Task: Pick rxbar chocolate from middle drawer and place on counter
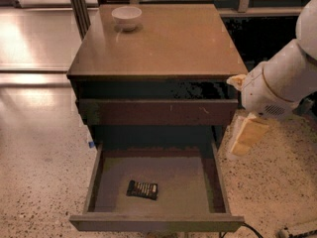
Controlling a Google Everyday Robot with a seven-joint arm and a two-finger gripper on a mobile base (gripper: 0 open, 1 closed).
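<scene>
Speckled floor [39,172]; counter [168,43] upper centre; middle drawer [158,223] open below, rxbar chocolate [142,189] inside; gripper [237,114] mid-right, empty, seemingly spread.

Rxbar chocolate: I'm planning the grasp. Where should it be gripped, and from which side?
Across its narrow width at mid-length, from above: the rxbar chocolate lies flat on the middle drawer floor, and the walls block a sideways approach. The gripper hangs outside, to the drawer's right.

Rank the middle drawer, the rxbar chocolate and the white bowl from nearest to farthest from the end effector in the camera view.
The end effector hangs right of the counter.
1. middle drawer: its right wall is just beside it.
2. rxbar chocolate: drawer floor, left of centre.
3. white bowl: counter's far left corner.
</scene>
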